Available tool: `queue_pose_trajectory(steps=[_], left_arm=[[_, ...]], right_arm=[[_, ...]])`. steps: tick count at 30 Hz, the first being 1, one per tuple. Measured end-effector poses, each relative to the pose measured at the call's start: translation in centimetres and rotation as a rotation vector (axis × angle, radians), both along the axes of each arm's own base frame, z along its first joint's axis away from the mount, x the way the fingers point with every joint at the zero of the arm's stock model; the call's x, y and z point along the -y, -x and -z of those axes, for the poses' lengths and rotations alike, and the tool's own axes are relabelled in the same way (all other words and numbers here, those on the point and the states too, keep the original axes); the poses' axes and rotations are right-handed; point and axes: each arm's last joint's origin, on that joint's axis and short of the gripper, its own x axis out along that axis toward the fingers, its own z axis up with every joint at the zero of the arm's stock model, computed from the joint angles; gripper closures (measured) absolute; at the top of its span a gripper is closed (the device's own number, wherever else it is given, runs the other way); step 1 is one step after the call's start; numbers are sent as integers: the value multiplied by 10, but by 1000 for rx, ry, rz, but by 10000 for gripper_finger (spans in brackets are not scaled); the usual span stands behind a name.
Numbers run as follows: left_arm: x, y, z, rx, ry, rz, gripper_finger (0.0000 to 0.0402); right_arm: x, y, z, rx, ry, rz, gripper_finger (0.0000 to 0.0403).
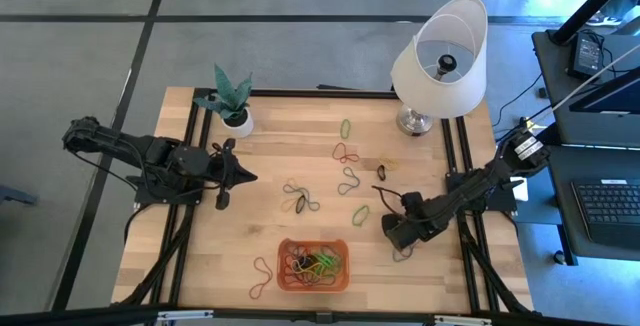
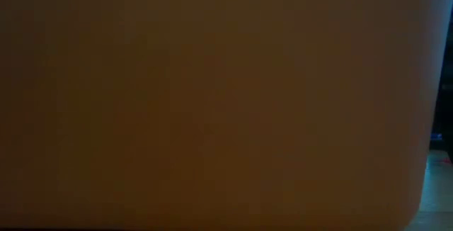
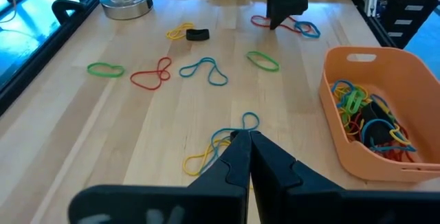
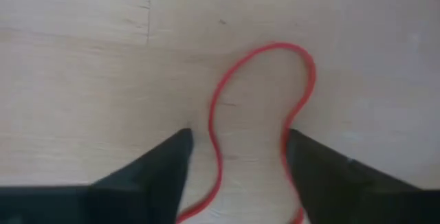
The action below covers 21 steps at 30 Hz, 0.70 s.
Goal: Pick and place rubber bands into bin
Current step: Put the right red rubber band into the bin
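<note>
Several rubber bands lie flat and scattered on the wooden table point(image 1: 300, 156), among them a green one point(image 3: 105, 69), a red one point(image 3: 151, 76) and a blue one point(image 3: 204, 69). The orange bin point(image 1: 313, 266) sits at the near edge with a tangle of bands inside point(image 3: 364, 110). My right gripper point(image 4: 238, 138) is open and points down close over the table, right of the bin. Its fingers stand on either side of a red band's loop point(image 4: 265, 49), and I cannot tell whether they touch it. My left gripper point(image 3: 244, 141) is shut and hovers at the table's left side, just short of a yellow and blue band point(image 3: 220, 148).
A white lamp point(image 1: 440, 61) stands at the far right corner and a small plant in a white pot point(image 1: 235, 116) at the far left. A red band point(image 1: 262, 276) lies left of the bin. The low view is filled by a dark orange surface point(image 2: 212, 103).
</note>
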Motion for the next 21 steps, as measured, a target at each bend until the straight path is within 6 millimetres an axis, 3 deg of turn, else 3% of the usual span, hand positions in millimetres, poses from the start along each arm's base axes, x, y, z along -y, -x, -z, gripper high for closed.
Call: queue_pose_trajectory(steps=[10, 15, 21], left_arm=[[0, 0, 0, -2, -7, 15, 396], [0, 0, 0, -3, -26, 26, 396], [0, 0, 0, -3, -26, 26, 396]], right_arm=[[-7, -2, -5, -6, 6, -22, 386], [-10, -7, -13, -25, 18, -21, 393], [-19, -19, -42, -8, 42, -53, 399]])
